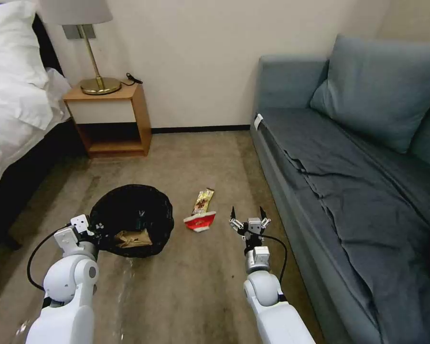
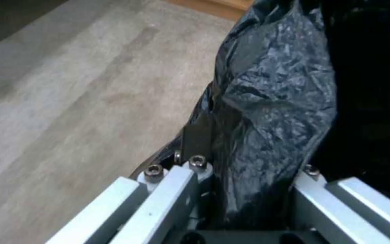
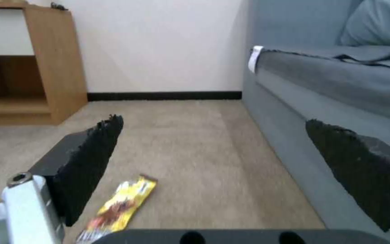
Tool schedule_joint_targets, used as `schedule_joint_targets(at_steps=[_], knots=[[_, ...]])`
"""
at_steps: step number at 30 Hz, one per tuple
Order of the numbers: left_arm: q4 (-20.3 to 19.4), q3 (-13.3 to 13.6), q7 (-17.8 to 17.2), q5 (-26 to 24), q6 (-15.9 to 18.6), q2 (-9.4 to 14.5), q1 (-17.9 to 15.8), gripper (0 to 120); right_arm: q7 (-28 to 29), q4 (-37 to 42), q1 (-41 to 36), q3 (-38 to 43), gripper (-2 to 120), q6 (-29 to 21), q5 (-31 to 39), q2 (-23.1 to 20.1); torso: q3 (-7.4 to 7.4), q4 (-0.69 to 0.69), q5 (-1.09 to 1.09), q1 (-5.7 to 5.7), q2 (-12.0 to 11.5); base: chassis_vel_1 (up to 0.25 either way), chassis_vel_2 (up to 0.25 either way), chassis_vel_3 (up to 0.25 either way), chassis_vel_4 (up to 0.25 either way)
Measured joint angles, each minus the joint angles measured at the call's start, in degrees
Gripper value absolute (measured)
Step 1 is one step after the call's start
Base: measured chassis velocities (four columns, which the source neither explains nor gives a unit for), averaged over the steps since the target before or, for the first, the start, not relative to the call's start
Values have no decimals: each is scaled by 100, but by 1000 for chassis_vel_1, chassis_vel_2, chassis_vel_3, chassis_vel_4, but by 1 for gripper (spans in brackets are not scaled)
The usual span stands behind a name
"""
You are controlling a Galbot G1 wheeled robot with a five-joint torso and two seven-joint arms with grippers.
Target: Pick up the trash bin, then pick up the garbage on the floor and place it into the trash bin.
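A hotel-style room seen from the robot's head, looking down at a beige carpeted floor (image 1: 200, 157). The largest things frame the floor: a blue-grey sofa (image 1: 349, 181) along its right edge, a white-sheeted bed (image 1: 14, 105) along its left edge, and a wooden nightstand (image 1: 110, 119) with a brass lamp (image 1: 96, 62) against the far wall. Near the middle of the floor is the trash bin (image 1: 131, 220), lined with a crinkly black bag; a crumpled brown paper bag (image 1: 133, 238) already lies inside. The left pincer (image 2: 245, 189) is pinching the bag-covered rim on the bin's near-left side. Just beside the bin, toward the sofa, lie 2 pieces of garbage: a red-and-white wrapper (image 1: 199, 222) touching the near end of a gold-yellow snack wrapper (image 1: 203, 200). The right pincer (image 1: 249, 220) is spread wide, empty, low above the floor between the wrappers and the sofa's front edge. Likely risks: the slick bag could slide under the left pincer and let the bin tilt or drop, and the thin flat wrappers could slip away or come up together when pinched against carpet. The sofa's front stands close to the right arm, limiting its room on that side; nothing lies between the right pincer and the wrappers.
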Motion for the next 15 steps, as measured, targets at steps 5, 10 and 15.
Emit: schedule_joint_targets(at_steps=[5,10,15], knots=[[30,12,3,19,-9,-23,0,2,-23,-44,0,2,100,25,-16,-3,0,-1,0,0,0,-226,238,241,-239],[54,19,3,31,-18,-42,-16,2,-44,-65,1,-5,100,38,-26,-6,0,0,0,0,0,-197,188,203,-203],[78,25,5,35,-27,-63,-37,2,-109,-125,23,-73,100,124,-26,-39,1,-1,1,0,0,-153,155,154,-154]])
